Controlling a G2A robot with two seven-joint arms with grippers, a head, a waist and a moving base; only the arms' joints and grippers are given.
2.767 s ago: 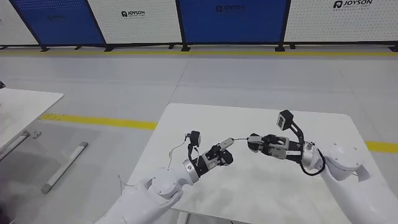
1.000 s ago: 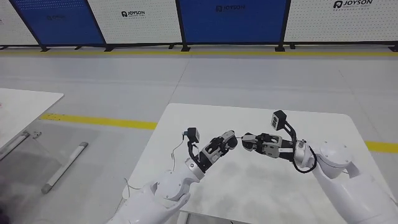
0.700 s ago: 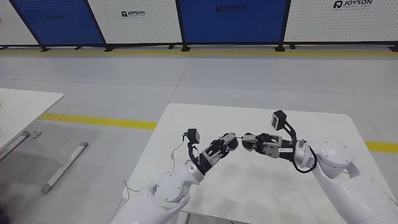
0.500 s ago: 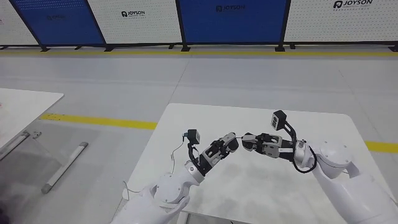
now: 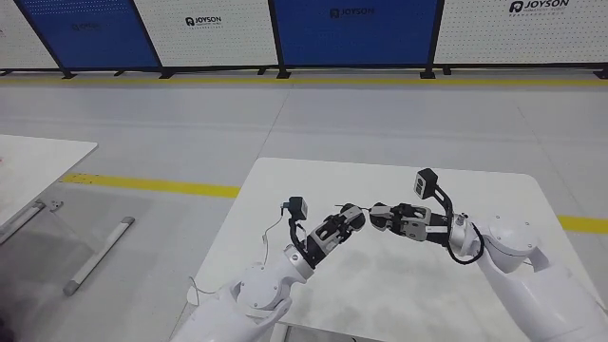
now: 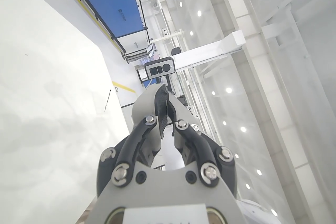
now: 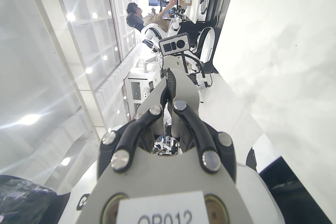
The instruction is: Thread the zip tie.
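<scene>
Over the middle of the white table (image 5: 399,179) my two grippers meet tip to tip. The left gripper (image 5: 352,214) comes from the near left, the right gripper (image 5: 378,215) from the right. A thin black zip tie (image 5: 366,212) bridges the short gap between them, and both grippers are shut on it. In the left wrist view the left gripper (image 6: 166,104) pinches the zip tie (image 6: 167,107) edge-on between its pads. The right gripper (image 7: 168,88) has its fingers pressed together in its own view, where the strip itself is hard to make out.
A thin black strip (image 6: 107,100) is held above the table (image 6: 52,64). Blue and white pegboard panels (image 5: 351,14) stand beyond the table across an open floor. A second white table (image 5: 38,166) is at the far left.
Both grippers have drawn closer, the left one edging right toward the right one. The stretch of zip tie showing between them is shorter.
</scene>
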